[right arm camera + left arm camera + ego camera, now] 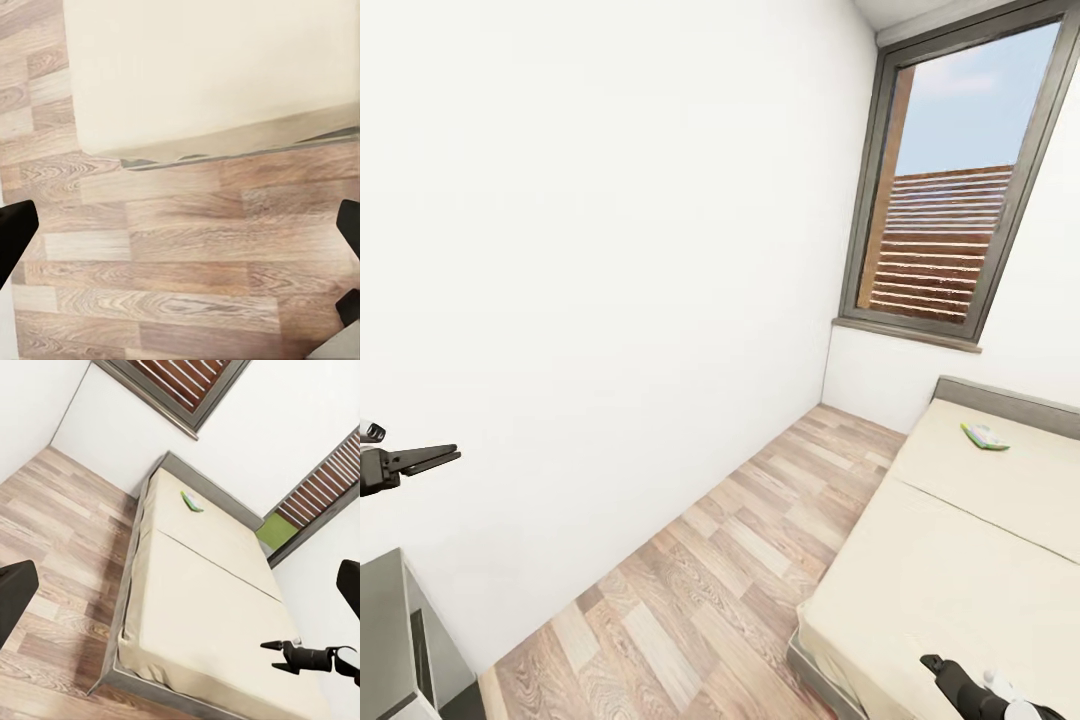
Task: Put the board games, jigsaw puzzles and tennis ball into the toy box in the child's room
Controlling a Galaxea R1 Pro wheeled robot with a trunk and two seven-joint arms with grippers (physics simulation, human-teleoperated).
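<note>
Green-edged game [985, 436] is seen on bed [960, 560] at two o'clock; approach is needed, both grippers spread, empty.

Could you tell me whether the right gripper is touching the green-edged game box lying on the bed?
Apart. In the head view the right gripper hangs over the near corner of the bed, while the game box lies far up the mattress, with bare mattress between them.

- A plain white wall [590, 280] fills the left of the frame.
- A grey-framed window [960, 180] stands upper right, showing sky and wooden slats.
- Wood plank floor [710, 580] runs along the lower centre.
</note>
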